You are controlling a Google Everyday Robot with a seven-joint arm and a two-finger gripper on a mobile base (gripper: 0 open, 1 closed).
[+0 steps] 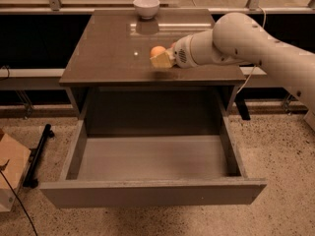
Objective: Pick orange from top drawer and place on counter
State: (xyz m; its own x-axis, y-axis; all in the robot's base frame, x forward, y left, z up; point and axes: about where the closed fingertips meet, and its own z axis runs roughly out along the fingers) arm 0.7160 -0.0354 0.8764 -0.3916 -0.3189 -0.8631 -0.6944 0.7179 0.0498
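Note:
The orange is small, round and pale. It sits in my gripper just over the middle of the glossy counter. The gripper reaches in from the right on a white arm, and its yellowish finger lies under the fruit. I cannot tell whether the orange touches the counter. The top drawer is pulled wide open below, and its grey inside holds nothing. A sliver of red shows behind the wrist.
A white bowl stands at the back edge of the counter. A cardboard box and a black bar lie on the floor to the left. The open drawer juts out toward the front.

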